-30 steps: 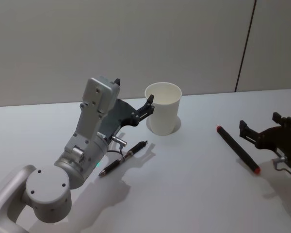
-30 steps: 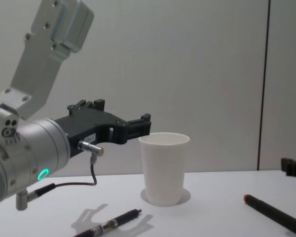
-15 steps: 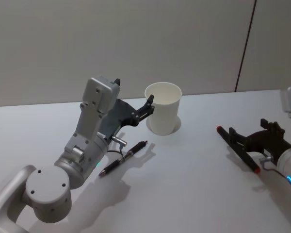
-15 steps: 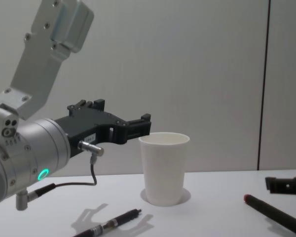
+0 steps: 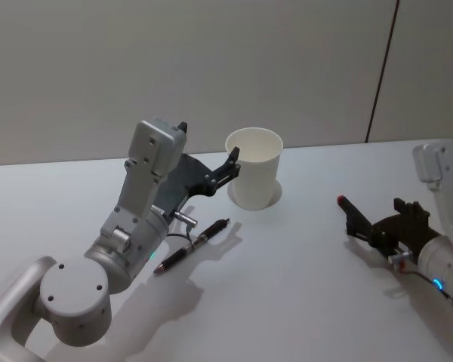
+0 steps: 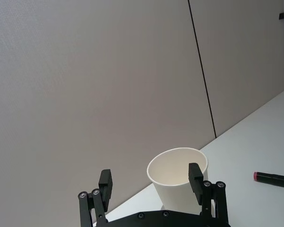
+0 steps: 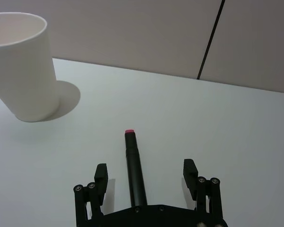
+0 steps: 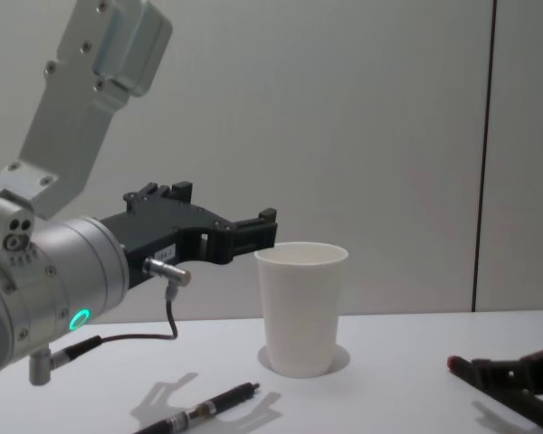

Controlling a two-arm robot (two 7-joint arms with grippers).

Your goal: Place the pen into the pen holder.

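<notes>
My right gripper (image 7: 145, 171) sits low over the counter (image 5: 287, 294) with its jaws spread wide and holding nothing. The pen (image 7: 132, 163), black with a red end, lies on the counter between them, closer to one jaw than the other. Its long axis runs straight out along my reach, red end pointing away from the wrist, so I judge that closing across it should catch the barrel squarely. The right arm is clearly the nearer one.

The pen holder (image 5: 254, 170), a white paper cup, stands upright well apart from the pen, farther back and to my left. My left gripper (image 6: 150, 174) hangs raised just beside its rim, jaws open and empty. A second pen (image 5: 192, 245) lies below that arm.

The counter is smooth, white and flat, and behind it is a plain grey panelled wall (image 5: 211, 68).
</notes>
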